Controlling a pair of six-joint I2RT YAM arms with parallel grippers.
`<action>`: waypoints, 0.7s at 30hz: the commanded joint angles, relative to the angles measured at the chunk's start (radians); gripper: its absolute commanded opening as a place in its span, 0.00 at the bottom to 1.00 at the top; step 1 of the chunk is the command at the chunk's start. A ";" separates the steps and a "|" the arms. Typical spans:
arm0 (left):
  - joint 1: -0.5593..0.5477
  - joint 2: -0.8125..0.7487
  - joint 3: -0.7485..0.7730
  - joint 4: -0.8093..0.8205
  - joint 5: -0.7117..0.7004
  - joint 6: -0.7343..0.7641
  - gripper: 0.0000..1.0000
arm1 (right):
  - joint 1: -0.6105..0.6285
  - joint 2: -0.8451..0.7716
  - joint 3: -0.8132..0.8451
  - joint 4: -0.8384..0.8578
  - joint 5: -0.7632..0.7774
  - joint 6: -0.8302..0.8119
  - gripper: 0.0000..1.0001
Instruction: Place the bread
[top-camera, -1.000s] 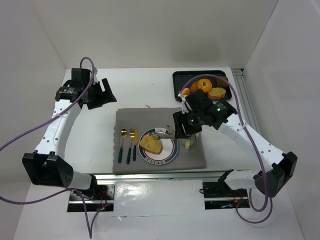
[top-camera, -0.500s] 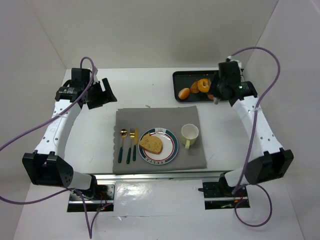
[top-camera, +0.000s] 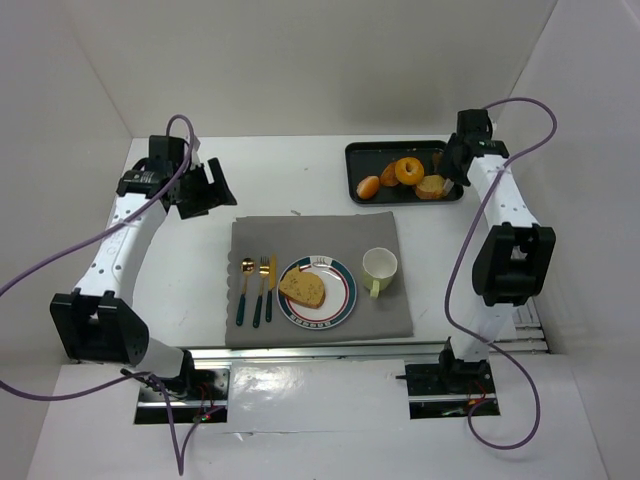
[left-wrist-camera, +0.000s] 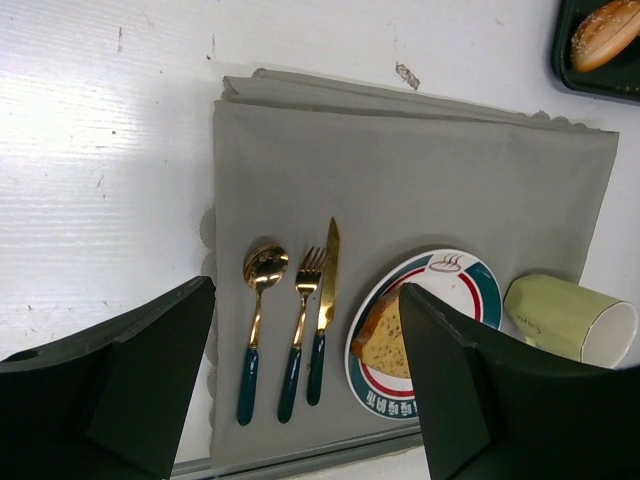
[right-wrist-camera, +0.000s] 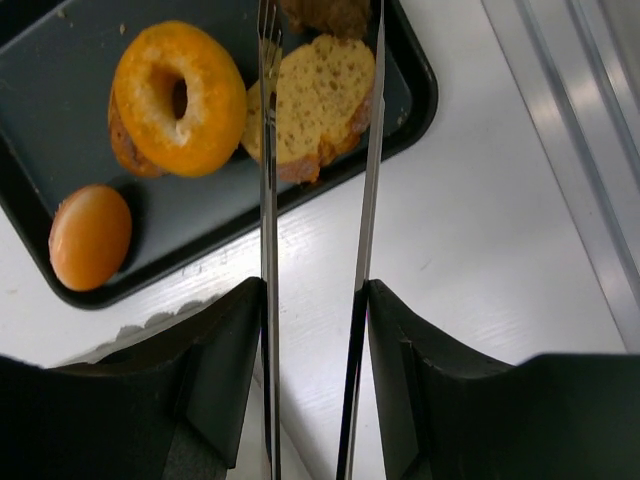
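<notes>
**Tongs Over the Tray, One Slice on the Plate**

Top external: the right end effector (top-camera: 452, 165) reached over the black tray (top-camera: 360, 152) at the far right, its grip unreadable from above. The left end effector (top-camera: 205, 187) hung over the worktop (top-camera: 280, 170), apart from the placemat (top-camera: 300, 235). The plated slice (top-camera: 303, 288) of bread lay on the plate (top-camera: 345, 300), with the cup (top-camera: 379, 267) just beside it.

Left wrist: the left end effector (left-wrist-camera: 305, 292) had its fingers spread wide and carried nothing.

Right wrist: the right end effector (right-wrist-camera: 315, 290) was clamped on a pair of tongs (right-wrist-camera: 268, 200). Their thin arms stood apart, with the tips either side of the tray slice (right-wrist-camera: 320, 95). That slice touched the doughnut (right-wrist-camera: 178, 95), and a bun (right-wrist-camera: 90, 235) sat well apart.

The likely trouble lay in the crowding. A tong tip could catch the doughnut and drag it along. Narrow arms on soft bread might pinch too near an edge and let the slice swing or drop. A low carry toward the plate risked clipping the cup. With the plate partly covered, a second slice might land on the rim.
</notes>
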 joint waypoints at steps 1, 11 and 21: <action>0.006 0.025 0.046 0.026 0.013 0.005 0.87 | -0.030 0.030 0.097 0.079 -0.028 -0.020 0.53; 0.006 0.066 0.076 0.026 0.004 0.005 0.87 | -0.039 0.141 0.175 0.079 -0.040 -0.038 0.57; 0.006 0.094 0.086 0.026 0.004 -0.004 0.87 | -0.049 0.266 0.300 0.025 -0.106 -0.057 0.57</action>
